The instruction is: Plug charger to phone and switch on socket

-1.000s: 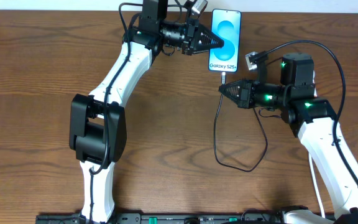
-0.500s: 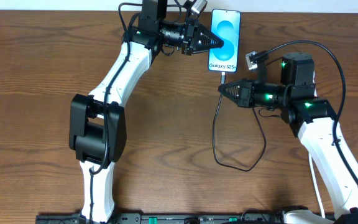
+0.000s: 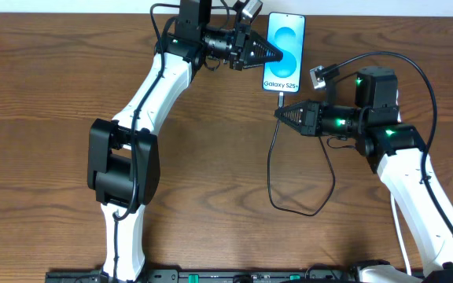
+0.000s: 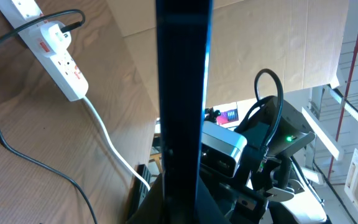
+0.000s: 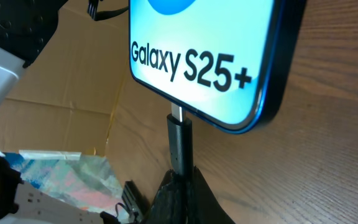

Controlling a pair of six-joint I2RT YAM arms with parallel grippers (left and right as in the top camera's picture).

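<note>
Galaxy S25+ phone (image 3: 285,39) is held up above the worktop (image 3: 53,94), left gripper (image 3: 279,53) pinching its side. Right gripper (image 5: 179,183) is clamped on the charger plug (image 5: 180,140), metal tip showing at the port. A crooked push could jam it or skid the phone.

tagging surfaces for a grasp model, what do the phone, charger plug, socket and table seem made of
The phone shows a glossy glass face and dark blue frame, metal or coated plastic. The charger has a matte black plastic sleeve and silver metal tip. The socket looks smooth white plastic. The table shows brown wood grain, possibly laminate.
</note>
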